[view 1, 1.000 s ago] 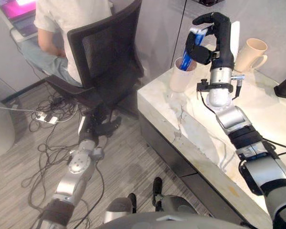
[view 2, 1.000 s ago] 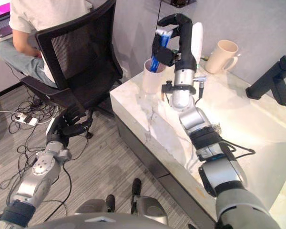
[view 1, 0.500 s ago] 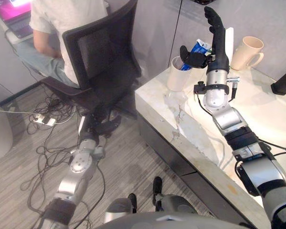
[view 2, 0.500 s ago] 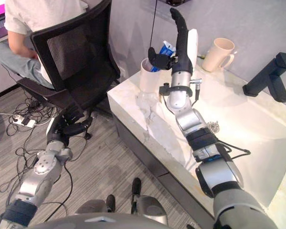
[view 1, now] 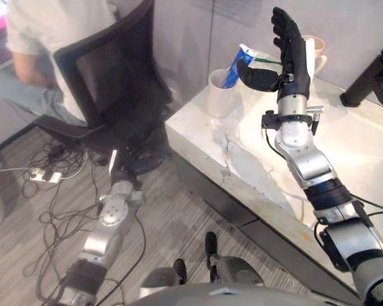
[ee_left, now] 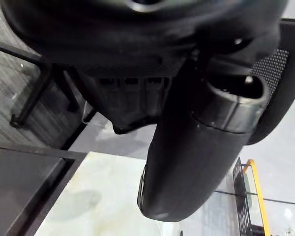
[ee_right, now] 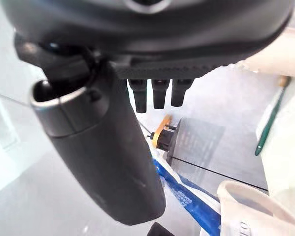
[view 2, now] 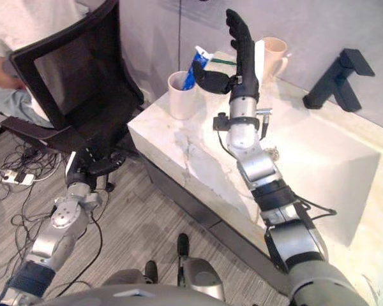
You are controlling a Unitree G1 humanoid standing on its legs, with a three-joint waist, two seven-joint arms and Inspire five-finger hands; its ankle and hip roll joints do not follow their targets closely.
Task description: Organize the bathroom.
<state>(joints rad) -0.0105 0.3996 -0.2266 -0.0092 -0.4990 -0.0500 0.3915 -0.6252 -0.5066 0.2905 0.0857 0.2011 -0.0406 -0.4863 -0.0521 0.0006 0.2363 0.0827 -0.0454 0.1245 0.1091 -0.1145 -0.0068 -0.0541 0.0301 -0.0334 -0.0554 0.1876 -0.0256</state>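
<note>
A blue and white toothpaste tube (view 1: 235, 64) stands tilted in a white cup (view 1: 219, 95) at the far left corner of the marble counter (view 1: 255, 172). My right hand (view 1: 288, 48) is raised just right of the cup, open, its fingers straight up and its thumb (ee_right: 103, 157) pointing toward the tube without touching it. The right wrist view shows the tube (ee_right: 187, 196) and the cup's rim (ee_right: 250, 206) past the thumb. My left hand (view 2: 92, 167) hangs low beside the chair's base, relaxed and holding nothing.
A beige mug (view 2: 274, 54) and a green toothbrush (ee_right: 268, 125) sit behind my right hand. A black faucet (view 2: 335, 80) stands over the sink (view 2: 319, 166). A person (view 1: 45, 38) sits in a black office chair (view 1: 108, 76) left of the counter, with cables (view 1: 41, 175) on the floor.
My right hand opened and let go of the toothpaste tube, which now rests in the cup. The hand has drawn slightly right of the cup. The camera has shifted.
</note>
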